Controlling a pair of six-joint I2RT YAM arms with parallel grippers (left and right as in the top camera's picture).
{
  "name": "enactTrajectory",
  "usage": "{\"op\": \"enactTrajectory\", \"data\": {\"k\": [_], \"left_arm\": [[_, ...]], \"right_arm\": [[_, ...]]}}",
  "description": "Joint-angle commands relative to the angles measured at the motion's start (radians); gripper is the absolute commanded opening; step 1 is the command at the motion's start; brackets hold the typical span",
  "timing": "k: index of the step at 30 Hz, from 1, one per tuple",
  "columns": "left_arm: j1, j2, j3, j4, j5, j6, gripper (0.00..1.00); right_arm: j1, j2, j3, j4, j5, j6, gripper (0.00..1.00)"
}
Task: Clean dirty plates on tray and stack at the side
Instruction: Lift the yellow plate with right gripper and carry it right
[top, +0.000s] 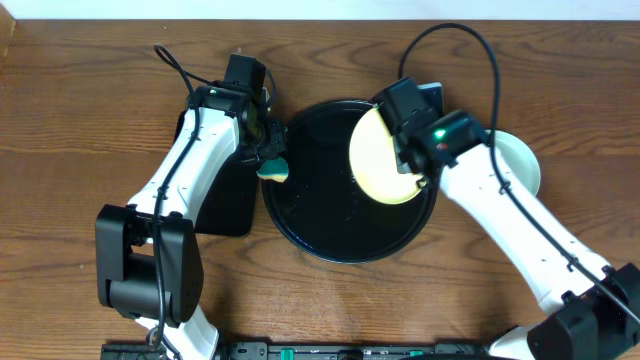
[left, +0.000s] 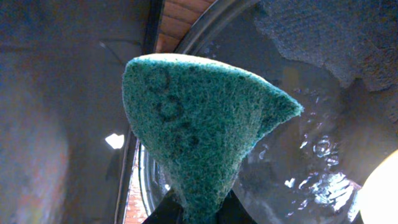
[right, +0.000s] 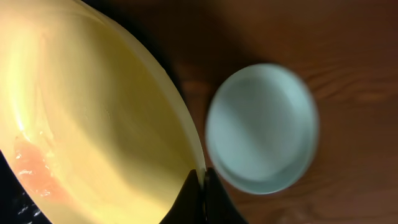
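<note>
The round black tray (top: 310, 225) sits mid-table. My right gripper (top: 418, 172) is shut on the rim of the pale yellow plate (top: 380, 160) and holds it tilted over the tray's right half. The right wrist view shows the jaws (right: 203, 180) pinching the yellow plate (right: 93, 118), which has a reddish smear at its lower left. A mint-blue plate (top: 522, 160) lies on the table right of the tray, also in the right wrist view (right: 261, 127). My left gripper (top: 268, 152) is shut on a green scouring sponge (top: 274, 170) at the tray's left rim; the sponge (left: 199, 124) fills the left wrist view.
A smaller rectangular black tray (top: 228, 205) lies under my left arm, left of the round tray. The tray surface (left: 311, 155) shows wet droplets. The wooden table (top: 80, 130) extends to both sides.
</note>
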Motion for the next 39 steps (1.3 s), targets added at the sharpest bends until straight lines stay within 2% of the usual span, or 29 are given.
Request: {"op": "enactTrajectory", "data": {"k": [1, 8, 15, 25, 29, 36, 39], "left_arm": [[0.001, -0.001, -0.008, -0.003, -0.014, 0.006, 0.07], [0.001, -0.001, -0.008, -0.003, -0.014, 0.006, 0.08], [0.001, -0.001, -0.008, -0.003, -0.014, 0.006, 0.07], [0.001, -0.001, -0.008, -0.003, -0.014, 0.006, 0.07], [0.001, -0.001, -0.008, -0.003, -0.014, 0.005, 0.07], [0.001, -0.001, -0.008, -0.003, -0.014, 0.006, 0.08], [0.001, -0.001, -0.008, -0.004, -0.014, 0.006, 0.07]], "right_arm": [[0.074, -0.024, 0.005, -0.006, 0.283, 0.045, 0.01], [0.222, -0.024, 0.005, -0.016, 0.568, 0.064, 0.01], [0.301, -0.024, 0.005, -0.015, 0.771, 0.064, 0.01], [0.301, -0.024, 0.004, -0.024, 0.78, 0.108, 0.01], [0.267, -0.024, 0.004, -0.035, 0.61, 0.107, 0.01], [0.067, -0.023, 0.004, -0.039, 0.046, 0.1, 0.01], [-0.052, -0.023, 0.004, -0.018, -0.203, 0.024, 0.01]]}}
